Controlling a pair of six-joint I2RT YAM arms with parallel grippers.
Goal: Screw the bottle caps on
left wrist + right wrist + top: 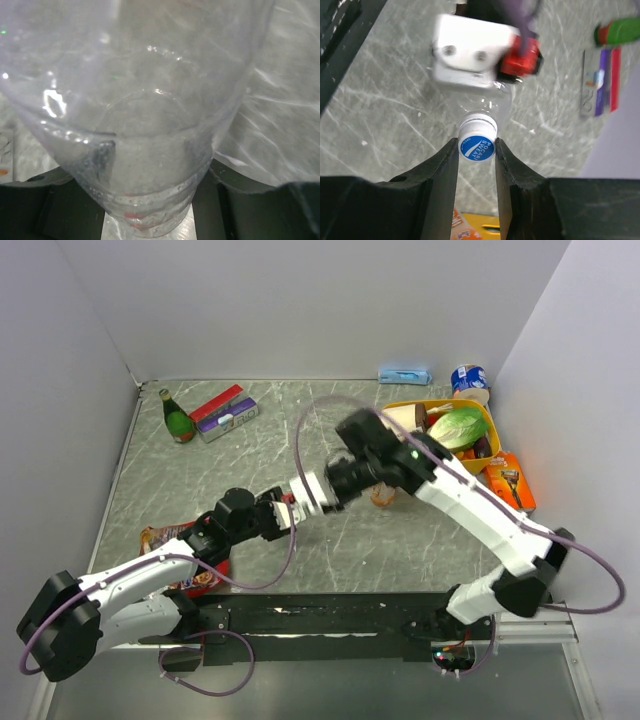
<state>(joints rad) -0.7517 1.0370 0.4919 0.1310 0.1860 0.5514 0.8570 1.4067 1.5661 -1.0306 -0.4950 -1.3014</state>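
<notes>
At the near edge, the left arm reaches inward over a red and brown snack packet lying flat on the grey marbled table. The left gripper holds a clear plastic bottle by its body, lifted off the table. In the left wrist view the see-through wall of that bottle fills nearly the whole frame, with a dark finger on each side of it at the lower edge. The bottle looks empty, and its neck points toward the right arm. The right arm comes in from the near right corner and bends back over the middle of the table. The right gripper meets the bottle's mouth, its two black fingers closed on the blue cap, one pad touching each side. The cap carries white lettering and sits on the neck, a white ring just behind it. Whether it is threaded fully home cannot be told. Just past the right wrist, a small orange and pale object stands on the table, partly hidden by the arm. Farther right is a yellow tray holding a green cabbage and other food, with an orange razor pack beside it. At the far left a dark green glass bottle stands next to a red and purple box. Against the back wall lie a pale blue packet and a blue and white cup.
</notes>
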